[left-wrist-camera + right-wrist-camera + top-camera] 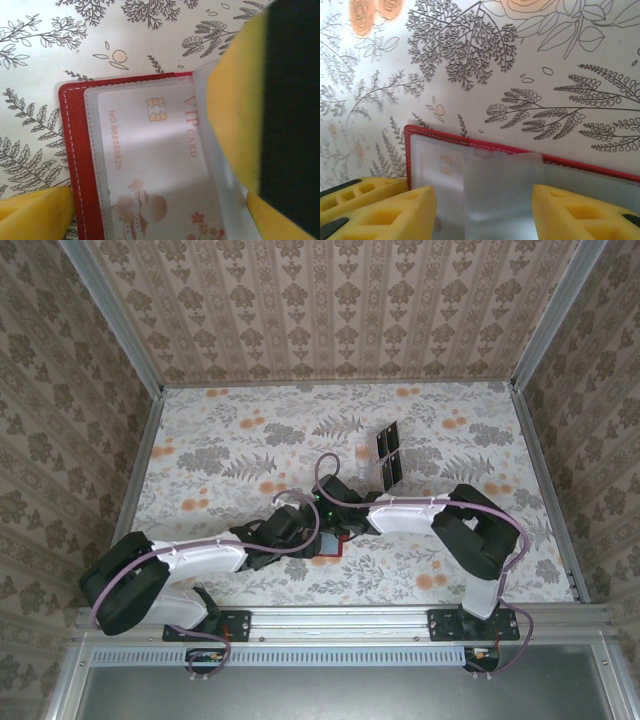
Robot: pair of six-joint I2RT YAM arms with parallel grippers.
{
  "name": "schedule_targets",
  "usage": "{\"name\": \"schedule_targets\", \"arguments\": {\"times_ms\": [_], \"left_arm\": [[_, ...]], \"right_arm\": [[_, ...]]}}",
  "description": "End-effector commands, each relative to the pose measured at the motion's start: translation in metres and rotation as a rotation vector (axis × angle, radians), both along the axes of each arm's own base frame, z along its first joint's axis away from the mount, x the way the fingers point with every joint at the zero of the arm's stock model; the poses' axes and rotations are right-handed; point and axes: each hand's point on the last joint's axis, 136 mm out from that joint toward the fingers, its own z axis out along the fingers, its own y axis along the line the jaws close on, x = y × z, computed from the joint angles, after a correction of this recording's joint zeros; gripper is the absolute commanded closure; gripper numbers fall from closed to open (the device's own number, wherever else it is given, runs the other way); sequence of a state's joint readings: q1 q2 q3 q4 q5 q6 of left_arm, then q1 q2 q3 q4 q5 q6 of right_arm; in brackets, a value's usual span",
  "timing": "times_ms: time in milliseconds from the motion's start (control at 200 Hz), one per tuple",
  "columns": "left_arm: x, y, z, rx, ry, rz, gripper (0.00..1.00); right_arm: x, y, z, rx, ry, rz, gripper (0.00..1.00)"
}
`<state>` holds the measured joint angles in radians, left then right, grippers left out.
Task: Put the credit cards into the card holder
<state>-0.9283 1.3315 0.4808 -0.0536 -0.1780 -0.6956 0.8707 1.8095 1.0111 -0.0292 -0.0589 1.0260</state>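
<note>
Left wrist showed your left claw [150,220] released over the open wallet [70,150], right claw [482,210] gaping astride its sleeve [505,185]; you'd best have propped it wide before fetching the cards [390,455] farther back.

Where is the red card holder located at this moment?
In the top view, the red card holder lies open on the floral table near the front centre, between the left arm and the right arm, with the dark cards farther back.
</note>
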Motion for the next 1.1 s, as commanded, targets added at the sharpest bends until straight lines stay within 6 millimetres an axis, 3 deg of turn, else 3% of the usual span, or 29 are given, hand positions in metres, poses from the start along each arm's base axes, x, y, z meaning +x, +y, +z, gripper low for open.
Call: {"name": "schedule_targets", "arguments": {"times_ms": [0,175,660,1095], "left_arm": [[-0.015,0.035,-0.034,0.128,0.093,0.075,0.0],[-0.016,0.036,-0.036,0.128,0.093,0.078,0.0],[-0.017,0.038,-0.039,0.127,0.096,0.083,0.0],[-0.016,0.038,-0.038,0.126,0.093,0.08,0.0]], "right_arm": [[-0.002,-0.009,0.024,0.018,-0.04,-0.027,0.46],[-0.007,-0.022,0.028,0.02,-0.059,-0.072,0.46],[-0.018,-0.029,-0.013,-0.049,0.012,-0.094,0.46],[-0.026,-0.041,-0.034,-0.131,0.06,-0.113,0.45]]}}
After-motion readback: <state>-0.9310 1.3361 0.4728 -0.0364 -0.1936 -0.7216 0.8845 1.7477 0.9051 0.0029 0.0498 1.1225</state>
